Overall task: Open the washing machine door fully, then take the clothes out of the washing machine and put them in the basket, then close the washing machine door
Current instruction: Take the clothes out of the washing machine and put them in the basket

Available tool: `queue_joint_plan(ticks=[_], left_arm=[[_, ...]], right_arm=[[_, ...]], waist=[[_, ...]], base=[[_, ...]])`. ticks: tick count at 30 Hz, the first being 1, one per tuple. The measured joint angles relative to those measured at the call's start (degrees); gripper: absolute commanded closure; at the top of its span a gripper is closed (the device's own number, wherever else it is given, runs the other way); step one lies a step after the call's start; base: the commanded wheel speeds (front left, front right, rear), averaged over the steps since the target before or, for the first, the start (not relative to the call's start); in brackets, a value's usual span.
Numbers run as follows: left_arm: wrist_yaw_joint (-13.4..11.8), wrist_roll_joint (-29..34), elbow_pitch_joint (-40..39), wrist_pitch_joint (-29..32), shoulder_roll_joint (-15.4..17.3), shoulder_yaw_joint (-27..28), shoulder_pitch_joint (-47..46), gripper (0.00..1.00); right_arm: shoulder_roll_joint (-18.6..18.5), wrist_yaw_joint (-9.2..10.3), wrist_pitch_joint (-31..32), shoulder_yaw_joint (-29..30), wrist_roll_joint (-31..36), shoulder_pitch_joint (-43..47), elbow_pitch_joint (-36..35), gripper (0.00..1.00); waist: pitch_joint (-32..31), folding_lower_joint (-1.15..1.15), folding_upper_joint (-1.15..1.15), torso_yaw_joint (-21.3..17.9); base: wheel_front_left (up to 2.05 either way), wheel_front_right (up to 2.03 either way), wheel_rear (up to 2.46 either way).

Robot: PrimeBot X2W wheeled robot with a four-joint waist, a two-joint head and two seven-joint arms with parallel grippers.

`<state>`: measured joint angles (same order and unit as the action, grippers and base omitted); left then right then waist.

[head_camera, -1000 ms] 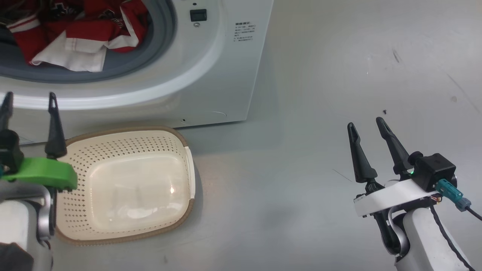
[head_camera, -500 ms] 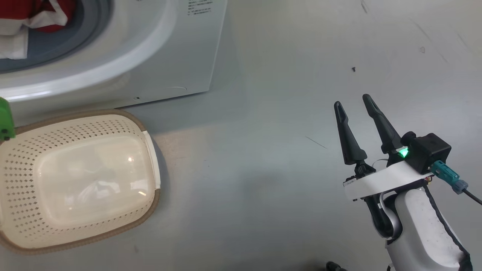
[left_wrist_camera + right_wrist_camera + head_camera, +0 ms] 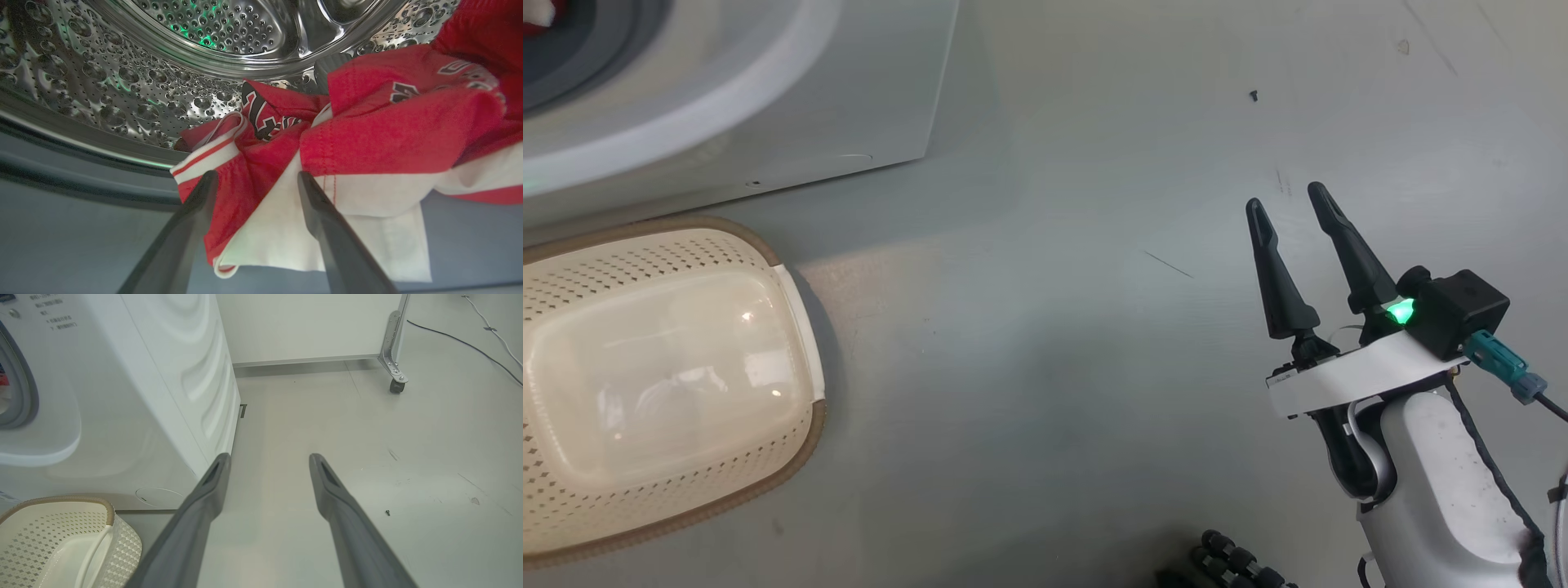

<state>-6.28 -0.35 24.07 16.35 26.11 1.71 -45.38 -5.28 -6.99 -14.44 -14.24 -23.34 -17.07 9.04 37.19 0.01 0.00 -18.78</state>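
Left pincer (image 3: 257, 177): open. Its two dark fingers stand apart inside the mouth of the washing machine (image 3: 768, 122), pointing into the drum (image 3: 122, 81).
Left pincer contact: a red and white fold shows between the fingers; whether either finger touches the fabric cannot be told.
Clothes (image 3: 388, 130): red jersey fabric with white panels and dark lettering, bunched on the lower wall of the drum. A white edge hangs out over the grey rubber ring (image 3: 81, 204).
Right pincer (image 3: 1285, 198): open and holding nothing. It hangs above bare floor (image 3: 1054, 367), well apart from machine and basket, fingers pointing away from the robot.
Right wrist lamp (image 3: 1401, 310): lit green.
Basket (image 3: 686, 224): cream, perforated, brown rim. It stands upright on the floor just in front of the machine's base, below the opening. No clothes lie in it.
Washing machine position: white cabinet at the upper left of the head view; its front corner is near the basket.
Background, right wrist view: a metal leg on a caster (image 3: 394, 375) and a dark cable (image 3: 470, 343) on the floor beyond the machine.
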Motion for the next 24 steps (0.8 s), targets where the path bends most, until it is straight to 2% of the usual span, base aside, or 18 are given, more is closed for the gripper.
queue_joint_plan(ticks=[15,23,24], left_arm=[[-0.1,2.8,7.9,3.8,1.0,0.5,-5.7,0.0],[-0.3,1.9,10.9,5.0,-0.2,1.7,-8.2,0.0],[-0.5,1.7,11.1,5.3,-0.4,1.8,-8.4,0.15]], right_arm=[[-0.1,0.0,0.0,0.3,0.0,-1.3,0.2,0.0],[-0.3,0.0,0.0,0.3,-0.3,-1.3,0.2,0.0],[-0.3,0.0,0.0,0.3,-0.3,-1.3,0.2,0.0]], waist=[[1.7,0.0,0.0,-0.3],[2.1,0.0,0.0,-0.2],[2.1,0.0,0.0,-0.2]], base=[[0.0,0.0,0.0],[0.0,0.0,0.0],[0.0,0.0,0.0]])
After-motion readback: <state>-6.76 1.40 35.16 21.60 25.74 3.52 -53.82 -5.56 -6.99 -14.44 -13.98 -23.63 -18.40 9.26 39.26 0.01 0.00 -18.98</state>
